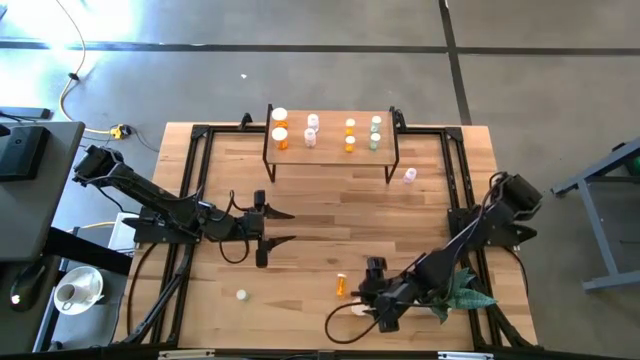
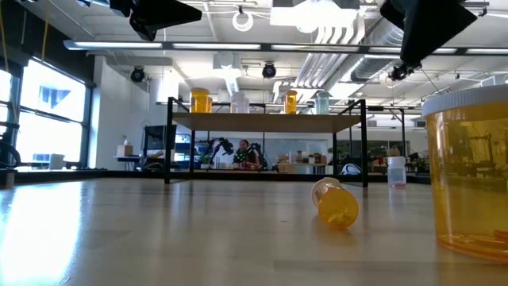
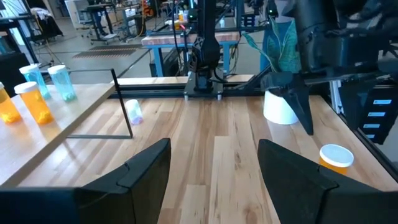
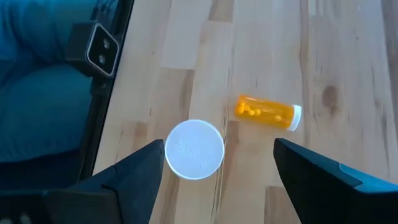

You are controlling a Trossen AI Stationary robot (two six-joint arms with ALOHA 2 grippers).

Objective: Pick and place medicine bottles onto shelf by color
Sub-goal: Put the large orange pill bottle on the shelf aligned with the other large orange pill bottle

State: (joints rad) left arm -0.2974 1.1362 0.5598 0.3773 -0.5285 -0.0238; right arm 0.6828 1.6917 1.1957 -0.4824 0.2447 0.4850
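Wooden tabletop (image 1: 330,230) ran under both arms. Your left gripper (image 1: 283,227) hung over mid-table with its fingers parted and nothing between them. Further right, the shelf (image 1: 332,150) at the far edge already carried orange, pale and green vials in rows, and one pale vial (image 1: 409,176) stood on the table just beside the shelf's right leg.

Your right gripper (image 4: 214,163) hovered near the front edge, jaws spread wide and empty, over an upright vial showing only its white cap (image 4: 194,149), with a toppled orange vial (image 4: 267,114) lying just beside it. I judged you were at the reach for a pick; the next move called for lowering onto one of the two, then carrying it to the matching colour on the shelf.

The right wrist and low views showed the pills in the lying vial. The low view alone showed that vial (image 2: 336,203) on its side from table height. Only the high view showed a lone white-capped vial (image 1: 241,295) at front left.
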